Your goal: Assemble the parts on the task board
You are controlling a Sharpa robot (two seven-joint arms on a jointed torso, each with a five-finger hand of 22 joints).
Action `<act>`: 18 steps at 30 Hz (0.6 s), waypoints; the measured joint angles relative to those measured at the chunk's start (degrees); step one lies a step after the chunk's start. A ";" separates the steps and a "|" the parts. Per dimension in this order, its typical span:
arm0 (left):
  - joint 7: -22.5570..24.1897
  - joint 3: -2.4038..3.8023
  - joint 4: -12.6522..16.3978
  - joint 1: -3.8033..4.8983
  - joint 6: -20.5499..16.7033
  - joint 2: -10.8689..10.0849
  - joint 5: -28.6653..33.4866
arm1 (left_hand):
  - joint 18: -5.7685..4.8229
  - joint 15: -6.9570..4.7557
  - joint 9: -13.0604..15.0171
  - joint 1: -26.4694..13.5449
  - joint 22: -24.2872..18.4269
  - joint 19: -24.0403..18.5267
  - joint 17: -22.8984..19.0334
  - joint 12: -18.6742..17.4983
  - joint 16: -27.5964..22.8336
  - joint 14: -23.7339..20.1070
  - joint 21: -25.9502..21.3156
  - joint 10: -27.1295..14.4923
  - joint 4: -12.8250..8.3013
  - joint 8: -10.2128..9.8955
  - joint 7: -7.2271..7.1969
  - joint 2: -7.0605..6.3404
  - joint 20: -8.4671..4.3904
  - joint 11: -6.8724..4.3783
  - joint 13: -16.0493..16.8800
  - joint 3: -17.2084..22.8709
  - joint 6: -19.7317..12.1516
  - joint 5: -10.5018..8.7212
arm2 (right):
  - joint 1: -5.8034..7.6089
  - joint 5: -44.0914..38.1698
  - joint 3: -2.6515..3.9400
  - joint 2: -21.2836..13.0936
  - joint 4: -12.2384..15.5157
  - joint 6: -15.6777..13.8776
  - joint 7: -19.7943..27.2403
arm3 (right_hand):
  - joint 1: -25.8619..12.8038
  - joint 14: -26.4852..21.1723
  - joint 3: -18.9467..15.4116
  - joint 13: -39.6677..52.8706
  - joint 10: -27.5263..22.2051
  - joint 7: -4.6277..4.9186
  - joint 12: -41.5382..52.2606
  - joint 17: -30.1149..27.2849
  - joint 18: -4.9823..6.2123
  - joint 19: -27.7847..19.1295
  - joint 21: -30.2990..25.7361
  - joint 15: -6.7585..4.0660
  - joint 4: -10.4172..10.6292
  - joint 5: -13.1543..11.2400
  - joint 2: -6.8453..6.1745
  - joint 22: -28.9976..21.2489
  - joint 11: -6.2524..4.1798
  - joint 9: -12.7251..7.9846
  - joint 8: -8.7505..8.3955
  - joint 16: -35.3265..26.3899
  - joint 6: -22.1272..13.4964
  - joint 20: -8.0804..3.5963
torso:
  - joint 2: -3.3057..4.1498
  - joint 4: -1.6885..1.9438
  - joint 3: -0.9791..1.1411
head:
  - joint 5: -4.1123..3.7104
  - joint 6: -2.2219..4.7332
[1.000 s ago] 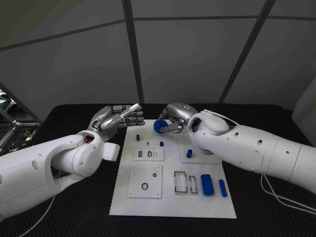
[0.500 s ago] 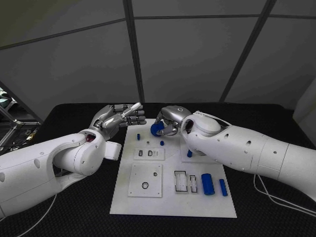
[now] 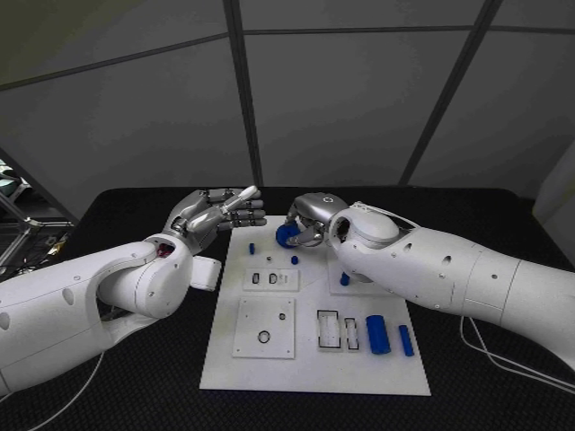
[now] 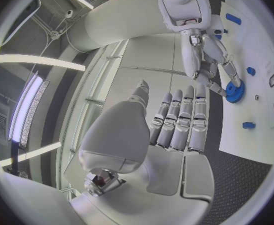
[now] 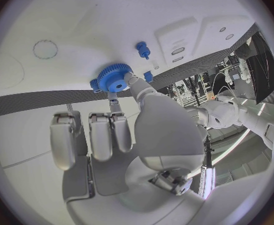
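The white task board lies in the middle of the black table. My right hand hovers over the board's far end and pinches a blue gear between its fingertips. Two small blue pegs stand on the board just near of the gear. My left hand is raised beside the board's far left corner, fingers straight and together, holding nothing. A blue cylinder and a thinner blue bar lie on the board's near right part.
Another blue piece stands by my right forearm. A black-rimmed round hole sits in a raised square plate at the near left of the board. Rectangular slots sit in the board's near middle. Black table surrounds the board.
My right hand has carried the blue gear slightly left and down toward the board's far end. The left hand has stayed in place.
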 measured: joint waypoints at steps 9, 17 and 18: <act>0.00 0.00 -0.03 0.00 0.00 0.03 0.00 | 0.00 0.00 0.00 0.00 0.00 0.00 0.00 0.00 0.00 0.00 0.00 0.00 0.00 0.00 0.00 0.00 0.00 0.00 0.00 0.00 0.00 0.00 | -0.15 -0.33 -0.11 0.18 -0.24 0.93 -0.95 | -4.14 -0.21 -2.34 0.00 -0.10 0.06 -1.18 -0.01 0.01 0.01 0.00 0.64 2.04 -0.89 -1.78 0.00 1.14 0.53 0.06 -0.26 -3.89 0.43 | 0.00 0.00 0.01 | -0.10 0.05; 0.00 0.00 -0.03 0.01 0.00 0.00 0.00 | 0.00 0.00 0.00 0.00 -0.01 0.00 0.02 0.00 -0.03 0.00 0.00 0.00 0.00 0.00 0.00 0.00 0.00 0.00 0.00 0.00 0.00 0.00 | 0.06 -0.08 0.03 0.19 -0.24 2.36 -1.05 | -8.07 -0.22 -4.65 0.00 -0.10 -0.10 -1.18 -0.01 0.01 0.01 0.00 0.64 8.24 -0.95 -3.27 0.00 1.14 0.33 -0.13 -0.26 -4.27 0.43 | 0.00 -0.01 0.01 | -0.10 0.01; -0.01 0.00 -0.03 0.01 0.00 0.00 0.00 | 0.00 0.00 -0.02 0.00 -0.04 0.00 0.04 0.00 -0.22 0.00 0.00 0.00 0.00 0.00 0.00 0.00 0.00 0.00 0.00 0.00 0.00 0.00 | 0.08 0.01 0.04 0.18 -0.23 2.48 -1.05 | -8.97 -0.22 -4.95 0.00 -0.10 -0.12 -1.18 -0.01 0.01 0.01 0.00 0.64 9.94 -0.95 -3.33 0.00 1.14 0.34 -0.22 -0.26 -4.28 0.43 | 0.00 -0.02 0.01 | -0.10 0.01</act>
